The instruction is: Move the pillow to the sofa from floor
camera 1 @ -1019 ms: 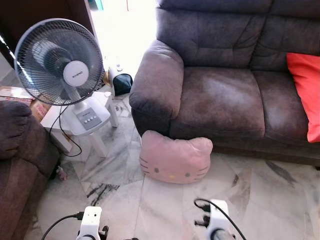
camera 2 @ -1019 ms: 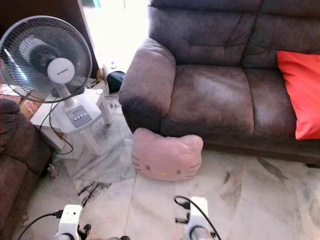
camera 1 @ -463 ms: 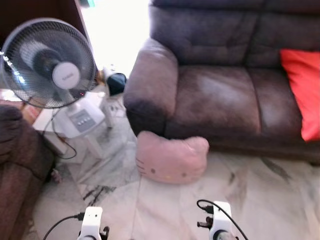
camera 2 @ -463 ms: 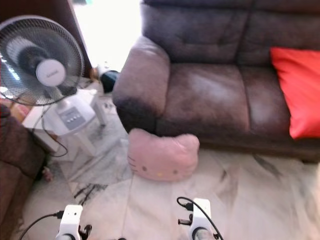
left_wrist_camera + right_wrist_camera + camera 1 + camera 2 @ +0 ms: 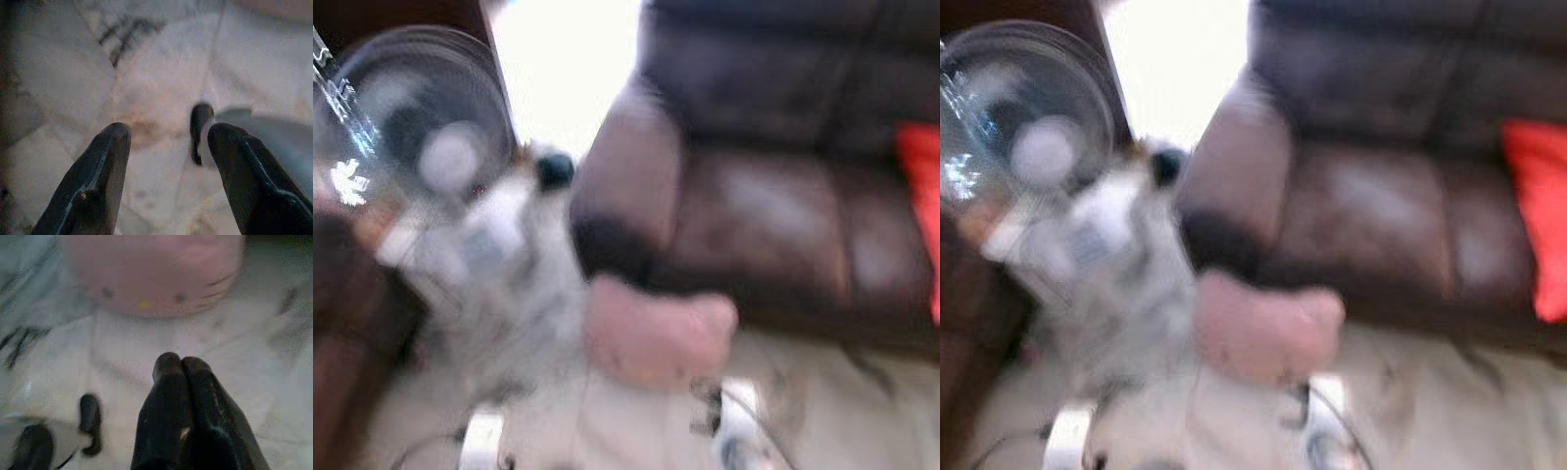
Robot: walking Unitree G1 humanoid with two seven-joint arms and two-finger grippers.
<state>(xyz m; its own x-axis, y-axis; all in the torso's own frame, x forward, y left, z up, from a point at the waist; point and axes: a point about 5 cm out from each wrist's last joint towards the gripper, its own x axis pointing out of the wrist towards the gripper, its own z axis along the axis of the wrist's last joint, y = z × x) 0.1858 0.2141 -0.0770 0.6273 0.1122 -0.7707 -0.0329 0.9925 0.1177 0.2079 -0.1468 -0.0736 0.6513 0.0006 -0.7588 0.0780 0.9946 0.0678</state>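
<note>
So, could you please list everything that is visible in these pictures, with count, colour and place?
pillow: one, pink, on the floor against the sofa front, near the armrest
sofa: one, dark brown, far side, ahead and to the right
cushion: one, red, on the sofa seat at the right edge
fan: one, grey and white, on a small white table to the left
floor: pale marble tiles with dark veins
left gripper: black fingers open, above bare floor
right gripper: black fingers shut, pointing toward the pillow
</note>
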